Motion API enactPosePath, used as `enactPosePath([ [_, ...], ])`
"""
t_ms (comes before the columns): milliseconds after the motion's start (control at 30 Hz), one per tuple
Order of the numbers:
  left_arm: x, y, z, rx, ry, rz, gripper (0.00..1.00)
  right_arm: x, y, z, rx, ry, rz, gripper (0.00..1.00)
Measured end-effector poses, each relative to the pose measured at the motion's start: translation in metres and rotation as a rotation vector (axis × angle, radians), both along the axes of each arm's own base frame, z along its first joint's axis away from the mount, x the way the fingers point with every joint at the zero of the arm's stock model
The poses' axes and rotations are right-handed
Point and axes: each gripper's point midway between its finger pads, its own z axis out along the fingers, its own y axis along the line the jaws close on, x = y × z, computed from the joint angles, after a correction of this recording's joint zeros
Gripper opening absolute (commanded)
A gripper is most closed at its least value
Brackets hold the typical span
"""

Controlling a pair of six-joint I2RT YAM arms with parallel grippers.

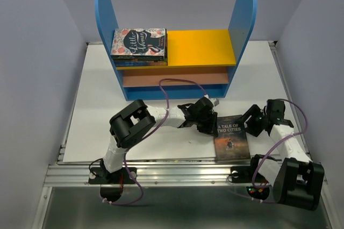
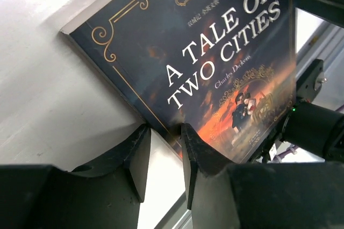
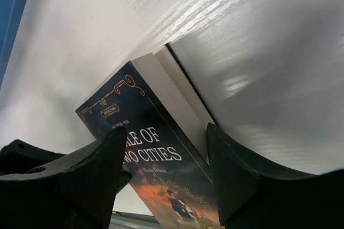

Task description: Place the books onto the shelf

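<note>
Nearest me, the two arm bases sit on the aluminium rail (image 1: 177, 174) at the table's 6 o'clock edge. Just past it, A Tale of Two Cities paperback (image 1: 232, 137) lies flat and cover up on the white table (image 1: 97, 105), at about 5 o'clock from the table's middle, with its lower edge close to the near rim. My left gripper (image 2: 165, 129) is down at the book's 10 o'clock corner. From its wrist camera I see the jaws only slightly apart, with a strip of bare table showing between them. One finger (image 2: 196, 154) is over the book's cover and the other finger is on the table side, with the book's long edge between them as the jaws close on it. My right gripper (image 3: 166, 129) is at the book's 2 o'clock side. Its jaws stand wide and unclenched, and the book's corner and pale page edge lie in the gap between them. The shelf (image 1: 105, 14) stands at the table's 12 o'clock end, well apart from this book. A stack of books (image 1: 138, 56) lies flat on the yellow top board (image 1: 199, 46), pushed to its 9 o'clock end against the blue side panel, with Little Women (image 1: 138, 42) on top. The brown lower board (image 1: 177, 78) below it shows no book that I can make out.
</note>
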Motion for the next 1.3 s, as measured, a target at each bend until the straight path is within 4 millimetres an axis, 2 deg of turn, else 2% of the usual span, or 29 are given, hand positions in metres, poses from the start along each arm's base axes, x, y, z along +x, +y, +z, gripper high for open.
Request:
enactPosePath([
  [300, 0.018, 0.005, 0.001, 0.043, 0.007, 0.054, 0.28, 0.004, 0.012, 0.025, -0.014, -0.05, 0.104, 0.54],
  [400, 0.024, 0.007, 0.001, 0.045, 0.008, 0.068, 0.28, 0.005, 0.018, 0.028, -0.015, -0.061, 0.155, 0.47],
  [433, 0.026, 0.008, 0.001, 0.046, 0.009, 0.073, 0.28, 0.005, 0.02, 0.028, -0.015, -0.062, 0.175, 0.4],
  [600, 0.038, 0.014, 0.001, 0.044, 0.01, 0.102, 0.28, 0.004, 0.033, 0.031, -0.01, -0.068, 0.276, 0.19],
  [633, 0.042, 0.015, 0.001, 0.042, 0.006, 0.106, 0.28, 0.004, 0.034, 0.031, -0.01, -0.072, 0.286, 0.01],
  [667, 0.045, 0.016, 0.002, 0.041, -0.003, 0.11, 0.28, 0.004, 0.035, 0.031, -0.009, -0.076, 0.298, 0.01],
  [767, 0.056, 0.019, 0.004, 0.036, -0.034, 0.126, 0.39, 0.002, 0.037, 0.032, -0.001, -0.076, 0.314, 0.01],
  [800, 0.058, 0.019, 0.004, 0.032, -0.041, 0.127, 0.48, 0.001, 0.039, 0.033, 0.003, -0.076, 0.317, 0.01],
  [867, 0.057, 0.024, 0.006, 0.01, -0.061, 0.129, 0.62, 0.0, 0.041, 0.035, 0.013, -0.082, 0.328, 0.01],
  [900, 0.056, 0.027, 0.009, -0.006, -0.071, 0.13, 0.76, -0.002, 0.044, 0.038, 0.02, -0.088, 0.341, 0.01],
  [967, 0.051, 0.039, 0.016, -0.027, -0.079, 0.132, 0.87, -0.005, 0.051, 0.044, 0.041, -0.11, 0.368, 0.01],
  [1000, 0.047, 0.046, 0.026, -0.045, -0.09, 0.13, 0.94, -0.006, 0.054, 0.048, 0.049, -0.125, 0.379, 0.01],
  [1067, 0.045, 0.051, 0.045, -0.084, -0.122, 0.123, 0.98, -0.007, 0.061, 0.059, 0.071, -0.172, 0.405, 0.01],
  [1133, 0.045, 0.055, 0.072, -0.15, -0.167, 0.119, 0.99, -0.007, 0.065, 0.068, 0.089, -0.215, 0.423, 0.01],
  [1300, 0.044, 0.075, 0.114, -0.256, -0.233, 0.114, 0.99, -0.004, 0.075, 0.091, 0.128, -0.325, 0.461, 0.01],
])
